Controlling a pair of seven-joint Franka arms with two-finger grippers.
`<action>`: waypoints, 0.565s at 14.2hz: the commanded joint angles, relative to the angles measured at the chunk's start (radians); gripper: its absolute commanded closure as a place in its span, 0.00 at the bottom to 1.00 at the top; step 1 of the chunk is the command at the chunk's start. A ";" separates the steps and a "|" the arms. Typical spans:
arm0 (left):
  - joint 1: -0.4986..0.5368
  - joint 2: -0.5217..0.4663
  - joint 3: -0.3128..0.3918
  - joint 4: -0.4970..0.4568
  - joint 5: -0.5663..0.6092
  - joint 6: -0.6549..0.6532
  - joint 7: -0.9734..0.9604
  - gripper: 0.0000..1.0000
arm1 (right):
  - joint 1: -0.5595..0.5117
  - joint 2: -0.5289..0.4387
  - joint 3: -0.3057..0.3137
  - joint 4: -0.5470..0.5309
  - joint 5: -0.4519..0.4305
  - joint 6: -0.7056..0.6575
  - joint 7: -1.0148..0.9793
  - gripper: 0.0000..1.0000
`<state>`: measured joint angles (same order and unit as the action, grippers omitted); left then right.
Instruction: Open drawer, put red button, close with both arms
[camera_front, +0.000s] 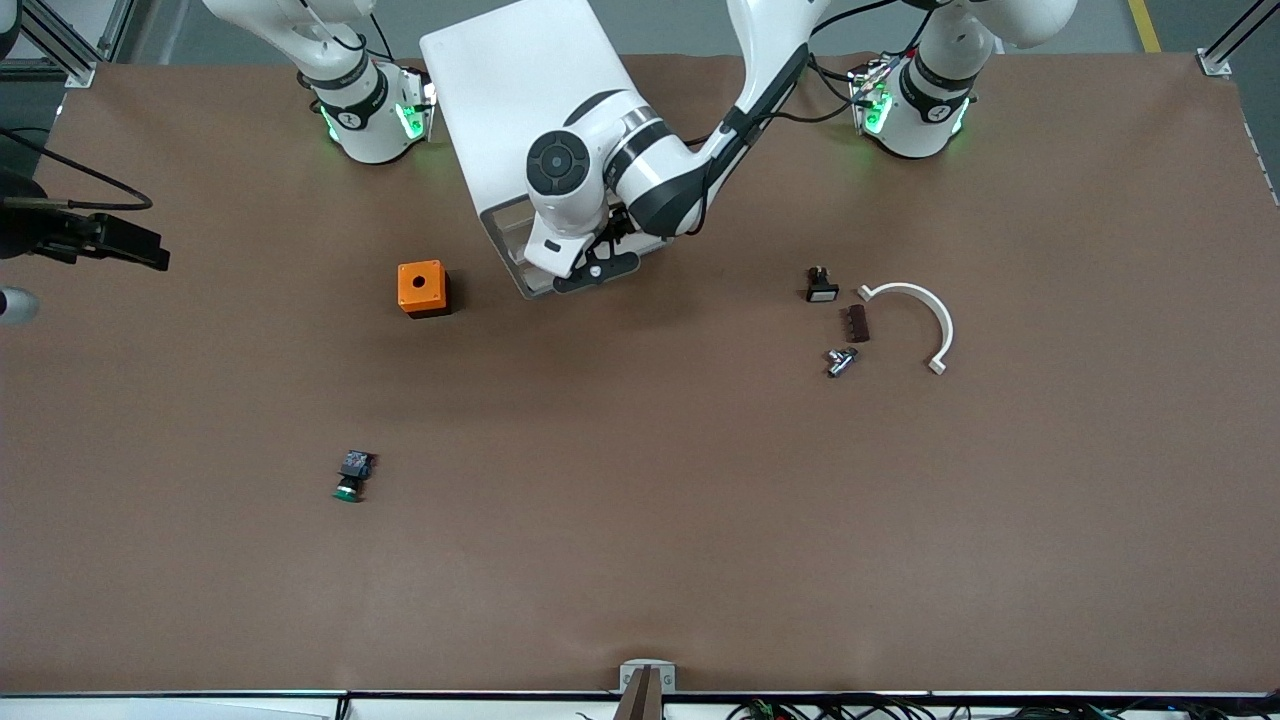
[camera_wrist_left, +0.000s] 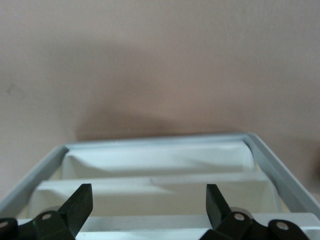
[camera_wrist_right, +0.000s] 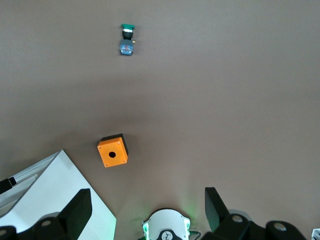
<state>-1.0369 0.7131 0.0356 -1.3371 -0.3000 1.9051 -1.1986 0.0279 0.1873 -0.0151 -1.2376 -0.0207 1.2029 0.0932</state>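
Brown table, grey floor along its top edge. Green-capped button, orange box, then the closed white drawer. The left gripper hangs over the drawer, fingers apart. The right gripper waits high, fingers apart. Where the red button lies, I cannot tell.
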 joint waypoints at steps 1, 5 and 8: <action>-0.011 0.000 0.007 -0.001 -0.060 0.014 -0.006 0.00 | -0.009 -0.031 0.015 0.003 -0.009 -0.026 0.022 0.00; -0.017 0.002 0.007 -0.002 -0.094 0.014 -0.004 0.00 | -0.013 -0.094 0.014 -0.025 0.013 -0.019 0.022 0.00; -0.014 0.002 0.007 -0.002 -0.094 0.014 -0.003 0.00 | -0.010 -0.155 0.014 -0.114 0.004 -0.002 0.020 0.00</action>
<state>-1.0379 0.7147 0.0408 -1.3389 -0.3605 1.9056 -1.1986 0.0280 0.0941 -0.0134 -1.2598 -0.0174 1.1801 0.0991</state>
